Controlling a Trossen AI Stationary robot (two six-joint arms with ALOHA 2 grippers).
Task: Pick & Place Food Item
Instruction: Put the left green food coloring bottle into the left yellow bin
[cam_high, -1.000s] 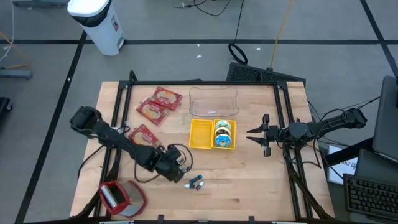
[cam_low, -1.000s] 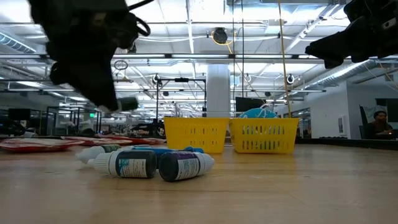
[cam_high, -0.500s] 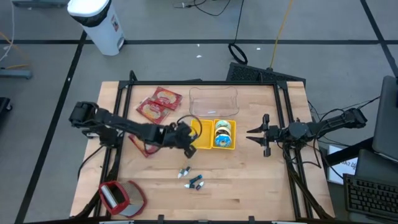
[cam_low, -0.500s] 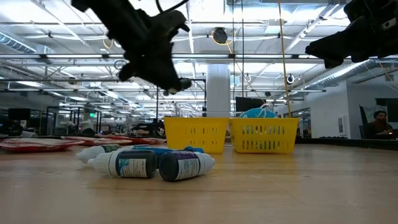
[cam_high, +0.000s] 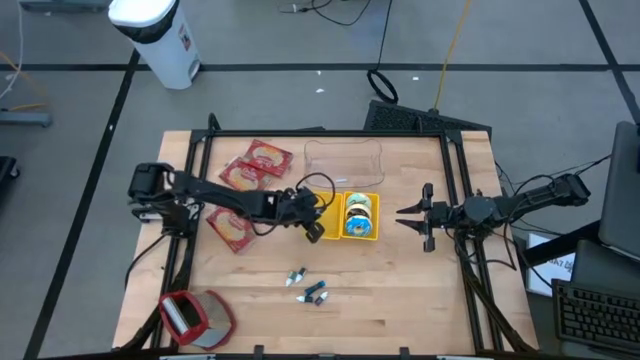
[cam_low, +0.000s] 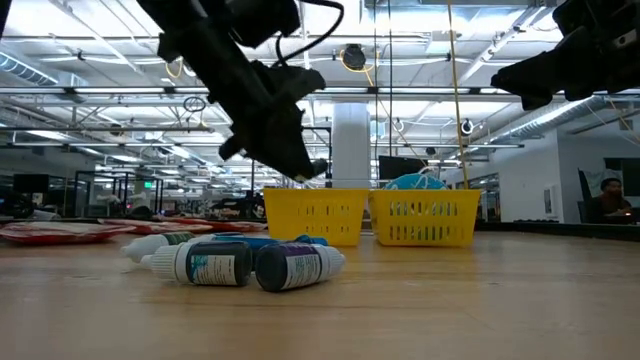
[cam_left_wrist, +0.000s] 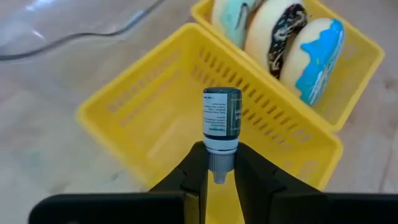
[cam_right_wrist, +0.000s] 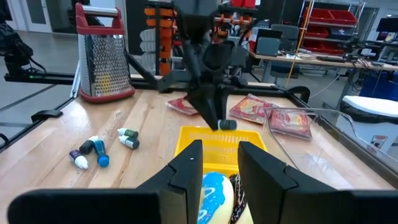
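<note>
The left end effector (cam_left_wrist: 214, 180) pinches a small bottle (cam_left_wrist: 221, 118) by its cap, holding it up over the empty yellow basket (cam_high: 322, 215). Donuts (cam_high: 358, 214) sit in the next basket. The right end effector (cam_high: 408, 216) waits apart, fingers a little open, grasping nothing.

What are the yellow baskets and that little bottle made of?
The yellow baskets look like glossy molded plastic, judging by the even slotted walls. The little bottle held in the left gripper seems plastic too, with a printed paper-like label, though that's uncertain.
</note>
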